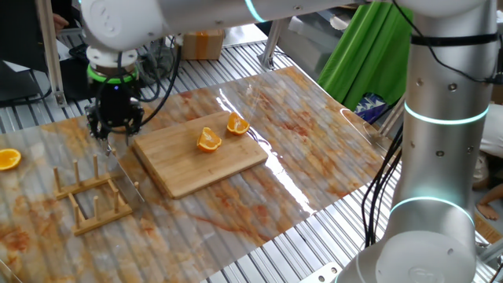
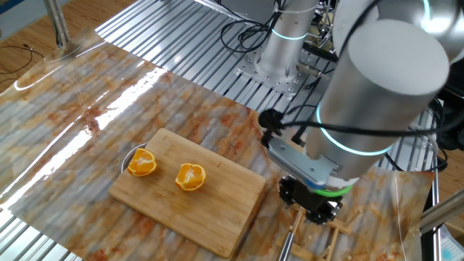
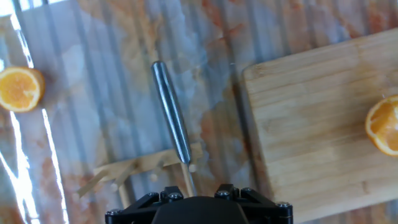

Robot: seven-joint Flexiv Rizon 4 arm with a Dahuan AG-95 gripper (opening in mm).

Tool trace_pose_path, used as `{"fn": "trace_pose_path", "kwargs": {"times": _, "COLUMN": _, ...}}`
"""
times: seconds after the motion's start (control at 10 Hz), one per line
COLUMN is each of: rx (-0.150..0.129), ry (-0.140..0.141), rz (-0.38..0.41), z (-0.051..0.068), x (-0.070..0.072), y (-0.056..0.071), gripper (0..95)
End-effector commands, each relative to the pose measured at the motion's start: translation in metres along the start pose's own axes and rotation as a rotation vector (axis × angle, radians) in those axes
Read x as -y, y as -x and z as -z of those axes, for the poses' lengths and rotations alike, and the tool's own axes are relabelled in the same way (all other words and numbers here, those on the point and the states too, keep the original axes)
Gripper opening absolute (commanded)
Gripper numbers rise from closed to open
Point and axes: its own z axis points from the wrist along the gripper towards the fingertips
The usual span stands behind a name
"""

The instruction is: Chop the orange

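Two orange pieces (image 1: 209, 140) (image 1: 237, 125) lie cut side up near the middle of the first fixed view, on the wooden board (image 1: 196, 161), near each other but apart. At the left edge a separate orange half (image 1: 8, 159) rests on the table (image 1: 314, 157). The gripper (image 1: 113, 135) hangs at upper left, off the board, jaws spread and empty. In the hand view a knife (image 3: 171, 118) lies below it, leaning onto a wooden rack (image 1: 90, 200).
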Motion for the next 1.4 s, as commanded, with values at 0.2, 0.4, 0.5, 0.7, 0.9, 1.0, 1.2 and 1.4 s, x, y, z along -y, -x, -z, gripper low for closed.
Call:
{"fn": "trace_pose_path", "kwargs": {"times": 0.2, "rx": -0.001, "ry": -0.001, "rz": 0.024, "z": -0.014, "x": -0.001, "y": -0.001, "gripper": 38.0}}
{"fn": "trace_pose_path", "kwargs": {"times": 0.4, "rx": -0.001, "ry": -0.002, "rz": 0.032, "z": -0.021, "x": 0.0, "y": -0.002, "gripper": 38.0}}
{"fn": "trace_pose_path", "kwargs": {"times": 0.5, "rx": -0.001, "ry": -0.002, "rz": 0.041, "z": -0.024, "x": 0.001, "y": -0.005, "gripper": 38.0}}
{"fn": "trace_pose_path", "kwargs": {"times": 0.7, "rx": 0.0, "ry": 0.001, "rz": 0.048, "z": -0.031, "x": 0.003, "y": -0.01, "gripper": 38.0}}
{"fn": "trace_pose_path", "kwargs": {"times": 0.9, "rx": 0.004, "ry": 0.003, "rz": 0.056, "z": -0.038, "x": 0.004, "y": -0.012, "gripper": 38.0}}
{"fn": "trace_pose_path", "kwargs": {"times": 1.0, "rx": 0.006, "ry": 0.004, "rz": 0.06, "z": -0.043, "x": 0.005, "y": -0.014, "gripper": 38.0}}
{"fn": "trace_pose_path", "kwargs": {"times": 1.2, "rx": 0.005, "ry": 0.012, "rz": 0.065, "z": -0.049, "x": 0.007, "y": -0.015, "gripper": 38.0}}
{"fn": "trace_pose_path", "kwargs": {"times": 1.4, "rx": 0.003, "ry": 0.016, "rz": 0.064, "z": -0.049, "x": 0.007, "y": -0.015, "gripper": 38.0}}
